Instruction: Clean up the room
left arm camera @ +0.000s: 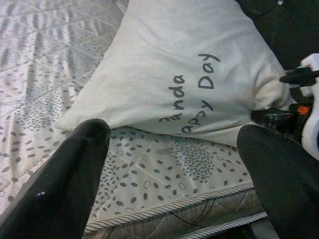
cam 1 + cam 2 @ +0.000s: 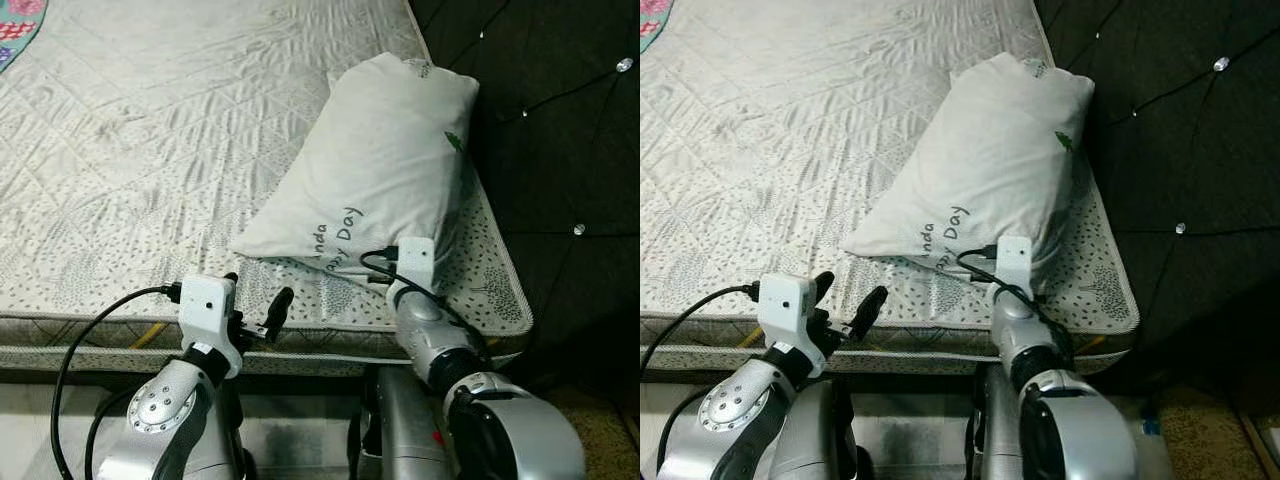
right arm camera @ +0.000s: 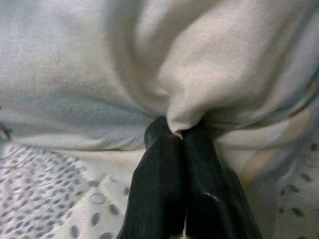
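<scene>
White pillow (image 2: 385, 165) lies on the mattress (image 2: 150, 150) at its right side, next to the dark tufted headboard (image 2: 560, 130). It sits diagonally, one end toward the far right corner of the mattress, the other toward the near edge. Printed text reads "nda" / "ppy Day" near the low end; small green mark on the upper right part. Pillow rests flat on the quilted cover, which has a grey dotted tree pattern.

Right gripper (image 3: 177, 134) is at the near right end of the pillow, by the mattress's near edge. In the right wrist view both black fingers (image 3: 154, 189) are pressed together, pinching a fold of the pillow fabric at their tips. Fabric bunches up around the pinch. From the head views the white wrist block (image 2: 415, 262) sits against the pillow's lower edge, fingers hidden behind it.

Left gripper (image 2: 258, 305) hovers over the near edge of the mattress, left of the pillow, not touching it. Its fingers (image 1: 65, 184) are spread wide apart, nothing between them. Left wrist view looks across the mattress piping at the pillow's printed end.

A colourful patterned cloth (image 2: 18, 25) sits at the far left corner of the mattress, mostly cut off.
</scene>
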Available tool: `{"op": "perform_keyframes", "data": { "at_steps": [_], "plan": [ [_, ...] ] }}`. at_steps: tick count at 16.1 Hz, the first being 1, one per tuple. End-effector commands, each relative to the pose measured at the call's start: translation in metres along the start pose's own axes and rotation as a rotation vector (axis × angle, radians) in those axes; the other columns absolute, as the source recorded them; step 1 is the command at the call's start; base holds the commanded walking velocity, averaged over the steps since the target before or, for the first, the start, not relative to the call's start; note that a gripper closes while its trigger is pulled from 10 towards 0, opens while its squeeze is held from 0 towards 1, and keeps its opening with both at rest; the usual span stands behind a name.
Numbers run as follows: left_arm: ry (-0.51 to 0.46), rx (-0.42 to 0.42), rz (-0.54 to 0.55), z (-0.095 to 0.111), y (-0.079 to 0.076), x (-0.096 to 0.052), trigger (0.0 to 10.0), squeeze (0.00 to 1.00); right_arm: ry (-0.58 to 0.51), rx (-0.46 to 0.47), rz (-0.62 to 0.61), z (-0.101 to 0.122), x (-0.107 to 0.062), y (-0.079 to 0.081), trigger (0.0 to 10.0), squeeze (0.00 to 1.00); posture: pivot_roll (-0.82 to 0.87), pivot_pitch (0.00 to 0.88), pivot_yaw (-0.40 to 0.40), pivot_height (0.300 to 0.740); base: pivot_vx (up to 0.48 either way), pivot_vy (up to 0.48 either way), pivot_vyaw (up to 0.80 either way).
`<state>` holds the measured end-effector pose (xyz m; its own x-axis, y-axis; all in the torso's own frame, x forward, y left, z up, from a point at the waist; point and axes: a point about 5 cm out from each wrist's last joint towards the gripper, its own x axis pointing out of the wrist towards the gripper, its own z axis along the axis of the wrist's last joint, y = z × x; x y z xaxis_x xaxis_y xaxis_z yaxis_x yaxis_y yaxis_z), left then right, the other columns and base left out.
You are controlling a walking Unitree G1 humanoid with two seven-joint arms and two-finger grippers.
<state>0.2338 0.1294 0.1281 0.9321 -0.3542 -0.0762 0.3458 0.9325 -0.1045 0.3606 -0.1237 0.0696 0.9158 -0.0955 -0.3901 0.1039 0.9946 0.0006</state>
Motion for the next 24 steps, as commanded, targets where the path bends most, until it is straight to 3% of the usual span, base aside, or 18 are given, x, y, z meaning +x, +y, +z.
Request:
{"op": "perform_keyframes", "data": {
  "at_steps": [1, 5, 6, 7, 8, 10, 13, 16, 17, 18, 20, 24],
  "plan": [
    [0.006, 0.005, 0.022, -0.003, 0.002, 0.000, 10.0, 0.00, -0.029, 0.009, -0.050, 0.011, 0.003, -0.015, 0.0, 0.00, 0.11, 0.150, -0.051, 0.568, 0.000, 0.000, 0.00],
    [0.003, 0.011, 0.026, -0.003, 0.004, 0.003, 10.0, 0.00, -0.089, 0.017, -0.133, 0.036, 0.008, -0.045, 0.0, 0.00, 0.10, 0.132, -0.049, 0.568, 0.000, 0.000, 0.00],
    [0.001, 0.012, 0.024, -0.003, 0.005, 0.004, 10.0, 0.00, -0.117, 0.021, -0.169, 0.048, 0.009, -0.058, 0.0, 0.00, 0.10, 0.129, -0.047, 0.568, 0.000, 0.000, 0.00],
    [-0.003, 0.016, 0.021, -0.002, 0.006, 0.006, 10.0, 0.00, -0.169, 0.021, -0.236, 0.069, 0.009, -0.081, 0.0, 0.00, 0.10, 0.124, -0.045, 0.568, 0.000, 0.000, 0.00],
    [-0.003, 0.016, 0.021, -0.002, 0.006, 0.006, 10.0, 0.00, -0.169, 0.021, -0.236, 0.069, 0.009, -0.081, 0.0, 0.00, 0.10, 0.124, -0.045, 0.568, 0.000, 0.000, 0.00],
    [-0.013, 0.025, 0.023, 0.000, 0.009, 0.009, 10.0, 0.00, -0.259, 0.027, -0.335, 0.103, 0.003, -0.117, 0.0, 0.00, 0.09, 0.110, -0.040, 0.568, 0.000, 0.000, 0.00],
    [-0.017, 0.029, 0.026, 0.001, 0.011, 0.010, 10.0, 0.00, -0.298, 0.015, -0.370, 0.119, -0.001, -0.134, 0.0, 0.00, 0.09, 0.105, -0.036, 0.568, 0.000, 0.000, 0.00],
    [-0.022, 0.035, 0.028, 0.001, 0.013, 0.012, 10.0, 0.00, -0.357, -0.026, -0.437, 0.141, -0.012, -0.165, 0.0, 0.00, 0.07, 0.100, -0.026, 0.568, 0.000, 0.000, 0.00],
    [-0.024, 0.035, 0.025, 0.001, 0.014, 0.012, 10.0, 0.00, -0.361, -0.048, -0.489, 0.143, -0.021, -0.192, 0.0, 0.00, 0.06, 0.099, -0.023, 0.568, 0.000, 0.000, 0.00],
    [-0.024, 0.035, 0.022, 0.001, 0.013, 0.013, 10.0, 0.00, -0.352, -0.064, -0.518, 0.139, -0.026, -0.206, 0.0, 0.00, 0.05, 0.098, -0.021, 0.568, 0.000, 0.000, 0.00],
    [-0.024, 0.033, 0.020, 0.001, 0.013, 0.014, 10.0, 0.00, -0.341, -0.081, -0.537, 0.132, -0.029, -0.215, 0.0, 0.00, 0.04, 0.098, -0.016, 0.568, 0.000, 0.000, 0.00],
    [-0.025, 0.032, -0.005, 0.000, 0.013, 0.018, 10.0, 0.00, -0.272, -0.072, -0.653, 0.086, -0.045, -0.252, 0.0, 0.00, 0.01, 0.096, 0.006, 0.568, 0.000, 0.000, 0.00]
  ]
}}
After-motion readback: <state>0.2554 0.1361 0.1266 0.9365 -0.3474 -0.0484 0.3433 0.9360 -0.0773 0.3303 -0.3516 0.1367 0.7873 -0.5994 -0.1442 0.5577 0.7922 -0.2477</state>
